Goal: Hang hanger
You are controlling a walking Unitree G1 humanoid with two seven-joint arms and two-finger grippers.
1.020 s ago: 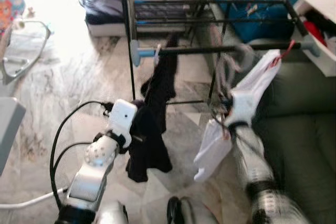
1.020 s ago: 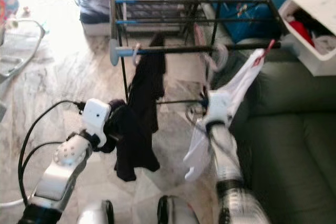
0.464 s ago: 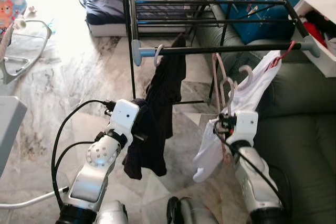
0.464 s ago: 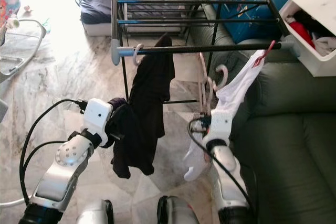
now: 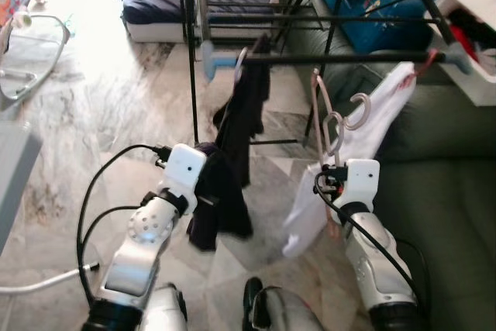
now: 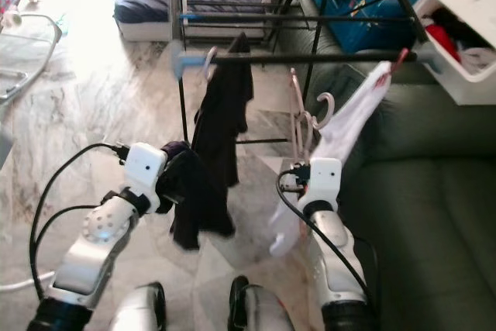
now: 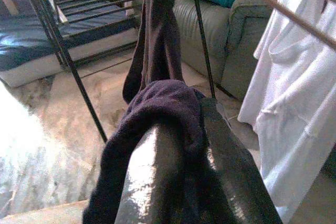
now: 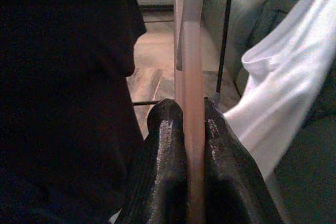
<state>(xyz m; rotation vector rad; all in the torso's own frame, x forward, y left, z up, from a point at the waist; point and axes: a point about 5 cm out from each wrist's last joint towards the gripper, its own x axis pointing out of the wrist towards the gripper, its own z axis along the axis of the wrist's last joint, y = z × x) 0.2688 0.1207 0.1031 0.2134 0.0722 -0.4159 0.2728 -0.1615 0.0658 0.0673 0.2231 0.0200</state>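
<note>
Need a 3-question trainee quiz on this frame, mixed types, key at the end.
1. True or false: the right pincer is shut on the pink hanger.
2. What does the left pincer grip? A) white garment B) dark garment C) the rack's rail
3. Fill in: the pink hanger's hook sits ____ the rack's rail, not yet on it.

Key
1. True: the hanger's bar is clamped between the fingers.
2. B: the dark garment is bunched between the fingers, while the white garment already hangs from the rail.
3. Below.
</note>
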